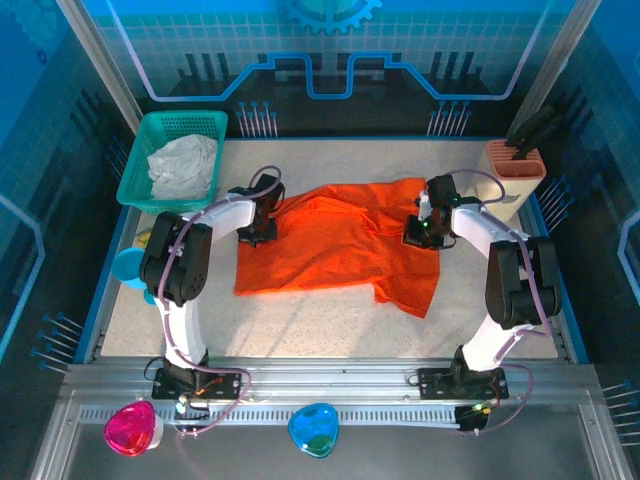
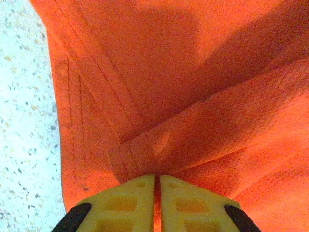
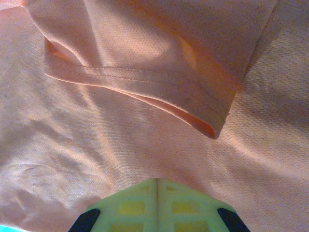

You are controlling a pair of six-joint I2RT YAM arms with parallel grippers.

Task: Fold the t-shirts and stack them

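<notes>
Seen from above, an orange t-shirt (image 1: 330, 250) lies spread and rumpled in the middle of the speckled tabletop (image 1: 300, 325). The left pincer (image 2: 157, 178) sits at the shirt's 9 o'clock edge, its yellow fingers narrowed onto a fold of the orange cloth (a thin strip shows between them). The right pincer (image 3: 157, 181) rests on the shirt at 3 o'clock, closed tight beside a hemmed sleeve; whether it has caught cloth cannot be told. At the tabletop's 10 o'clock, a whitish-grey t-shirt (image 1: 183, 165) lies crumpled in a teal mesh basket (image 1: 135, 178).
</notes>
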